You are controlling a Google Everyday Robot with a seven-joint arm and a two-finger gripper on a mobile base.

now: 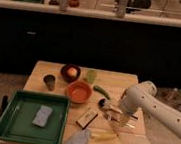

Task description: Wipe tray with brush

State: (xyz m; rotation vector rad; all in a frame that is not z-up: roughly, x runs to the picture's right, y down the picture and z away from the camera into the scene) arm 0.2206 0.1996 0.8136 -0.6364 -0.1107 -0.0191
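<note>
Green plastic is forming one rimmed rectangular tray (pixel 19 127). Right of the tray we are seeing one slim, dark-headed brush (pixel 102 104) with the gripper (pixel 114 115) by it; we cannot tell its hold.

Gripper (pixel 118 117) sits beside the brush (pixel 103 104); orange bowl (pixel 79 91) and wooden block (pixel 87 118) stand between it and tray (pixel 21 121).

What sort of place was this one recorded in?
Probably a kitchen or break-room area: a long counter with dark cabinets runs behind a wooden table set with an orange bowl, a cup and a green tray. The gripper is low over the table, by the brush.
</note>
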